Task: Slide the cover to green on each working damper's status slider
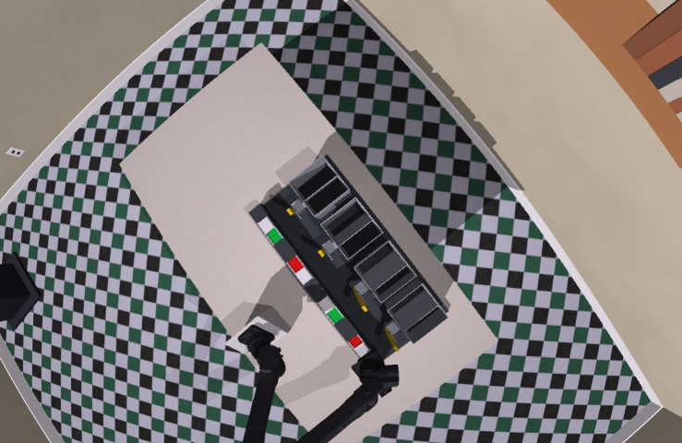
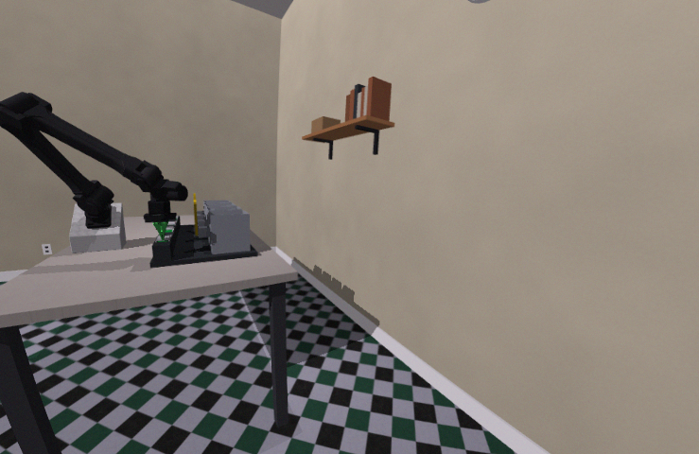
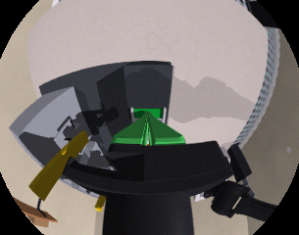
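Evidently, from the top, my pincer (image 1: 369, 360) (image 2: 162, 238) (image 3: 148, 116) is at the 5 o'clock end of the bank, over the end status slider (image 1: 365, 352) (image 2: 162, 252) (image 3: 156, 85), whose long axis runs 11 to 5. Its white cover (image 1: 361, 349) lies at 11 o'clock from me, with the red patch (image 1: 355, 341) just beyond; the end duct damper (image 1: 417, 313) (image 2: 231, 230) (image 3: 33, 117) stands at about 2. In the exterior view my green tips point down at 6 o'clock onto the slider, the damper at 3; they are narrow, pressed together on nothing. Through the wrist camera, a green patch (image 3: 139, 113) shows at 12 o'clock, right by my tips, so I judge the cover is partway across and the push must continue towards 6 here, 11 from above, until no red shows.
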Motion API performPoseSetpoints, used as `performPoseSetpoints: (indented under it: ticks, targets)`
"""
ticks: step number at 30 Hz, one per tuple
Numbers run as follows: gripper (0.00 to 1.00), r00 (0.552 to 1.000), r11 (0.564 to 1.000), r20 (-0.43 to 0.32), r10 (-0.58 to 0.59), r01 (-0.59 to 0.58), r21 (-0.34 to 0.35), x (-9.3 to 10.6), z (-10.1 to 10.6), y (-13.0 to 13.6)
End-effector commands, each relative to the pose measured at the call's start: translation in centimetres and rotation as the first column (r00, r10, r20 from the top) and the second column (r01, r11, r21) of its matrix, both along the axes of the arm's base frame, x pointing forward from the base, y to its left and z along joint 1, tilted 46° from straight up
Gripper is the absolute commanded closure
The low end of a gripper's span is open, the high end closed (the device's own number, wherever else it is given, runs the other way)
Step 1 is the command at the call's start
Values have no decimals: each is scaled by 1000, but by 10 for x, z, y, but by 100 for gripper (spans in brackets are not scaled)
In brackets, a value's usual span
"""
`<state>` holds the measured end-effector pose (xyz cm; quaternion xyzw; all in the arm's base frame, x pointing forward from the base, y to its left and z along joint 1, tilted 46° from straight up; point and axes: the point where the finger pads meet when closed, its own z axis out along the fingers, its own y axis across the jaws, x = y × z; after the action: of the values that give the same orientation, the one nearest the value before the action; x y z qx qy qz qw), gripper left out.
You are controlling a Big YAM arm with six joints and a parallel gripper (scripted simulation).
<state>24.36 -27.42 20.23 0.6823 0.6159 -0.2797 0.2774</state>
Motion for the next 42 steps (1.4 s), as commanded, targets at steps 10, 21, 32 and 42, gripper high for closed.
performPoseSetpoints:
  ticks: [10,21,32,42]
  targets:
    - [100,1000,1000,5,9,-9,5,6,-11,9]
    - [100,1000,1000,2,9,-9,7,7,-16,13]
    - [100,1000,1000,3,10,-10,6,7,-20,17]
    - [100,1000,1000,2,10,-10,7,7,-23,20]
